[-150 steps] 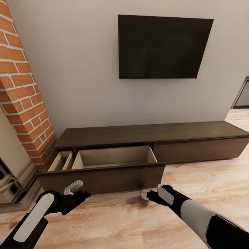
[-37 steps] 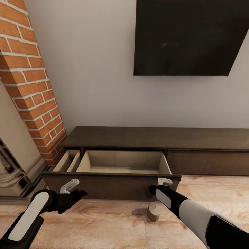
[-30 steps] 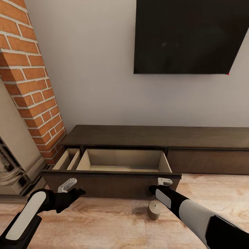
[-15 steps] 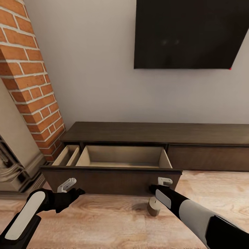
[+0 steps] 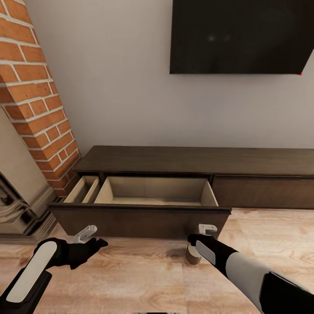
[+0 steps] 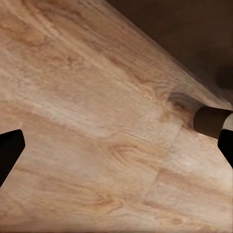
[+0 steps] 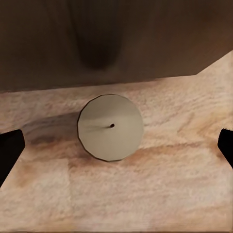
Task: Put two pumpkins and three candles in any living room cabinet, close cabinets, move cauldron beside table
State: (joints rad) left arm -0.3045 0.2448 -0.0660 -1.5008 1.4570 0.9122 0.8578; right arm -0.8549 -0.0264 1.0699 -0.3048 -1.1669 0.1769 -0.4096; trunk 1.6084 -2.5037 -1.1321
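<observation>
A light brown wood-grain plank floor (image 6: 97,136) is seen across most of the left wrist view, with plank seams and darker grain swirls visible. A dark brown wooden cabinet front (image 6: 184,34) is seen beyond the floor, its lower edge running diagonally. A short, pale beige-grey cylindrical candle (image 6: 211,121) is seen standing on the floor near that edge, partly covered by one black fingertip (image 6: 227,144) of the left gripper. A soft shadow is cast on the floor beside the candle. The second black fingertip (image 6: 9,150) is seen at the opposite border. The jaws are spread wide apart, with bare floor between them.
</observation>
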